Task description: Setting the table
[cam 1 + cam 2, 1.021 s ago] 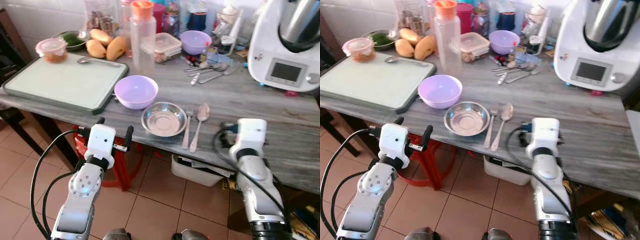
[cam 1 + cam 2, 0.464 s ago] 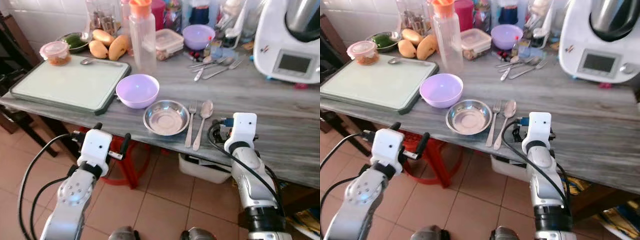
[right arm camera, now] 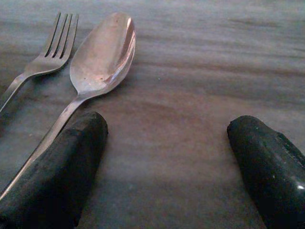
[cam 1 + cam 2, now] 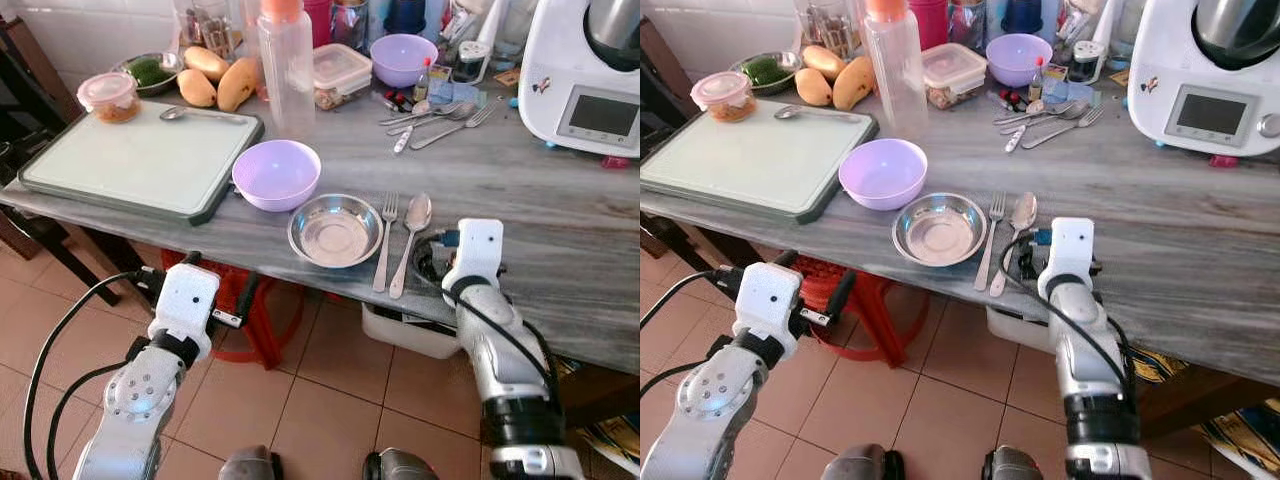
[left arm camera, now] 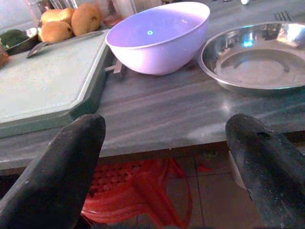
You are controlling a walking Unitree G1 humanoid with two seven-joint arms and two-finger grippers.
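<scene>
Spoon (image 3: pixel 102 52) and fork (image 3: pixel 52 45) lie side by side on the grey bench (image 4: pixel 560 220), just right of the steel dish (image 4: pixel 335 229), with the lilac bowl (image 4: pixel 275 173) behind it beside the cutting board (image 4: pixel 130 160). My right pincer (image 3: pixel 167 162) sits low over the bench beside the spoon's handle, fingers spread wide, holding nothing. My left pincer (image 5: pixel 162 167) hangs off the bench's front edge, also spread wide and empty, above the red stool (image 5: pixel 138 195).
</scene>
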